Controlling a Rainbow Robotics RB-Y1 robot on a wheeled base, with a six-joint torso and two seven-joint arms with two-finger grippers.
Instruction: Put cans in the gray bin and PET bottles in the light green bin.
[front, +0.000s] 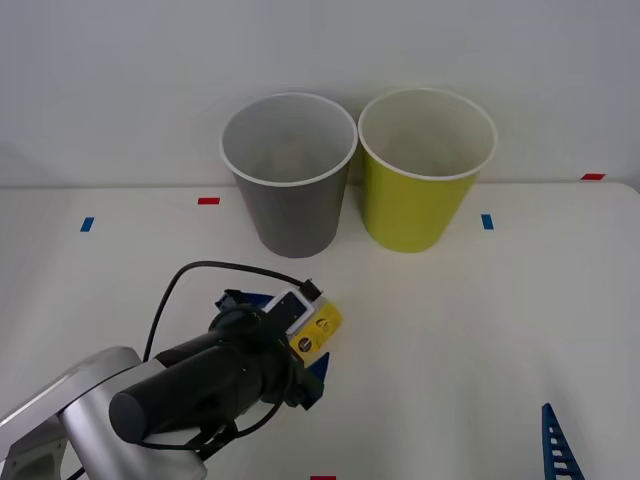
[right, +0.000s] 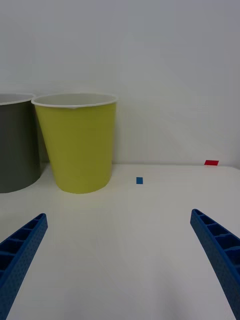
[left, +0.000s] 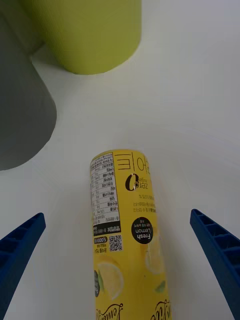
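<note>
A: Just in front of the gray bin (front: 290, 175), the bottle (left: 127, 230) lies on its side on the table (front: 480, 330), between the spread fingers of the left gripper (left: 120, 260).
B: Handling?
A: Likely light, stiff, slick label; could roll. Grip mid-body across the label.
B: Bins?
A: Light green bin (front: 425, 170), touching or just beside the gray, looks empty; something faint inside the gray one. Right gripper (right: 117, 260) spread, well off, idle.
</note>
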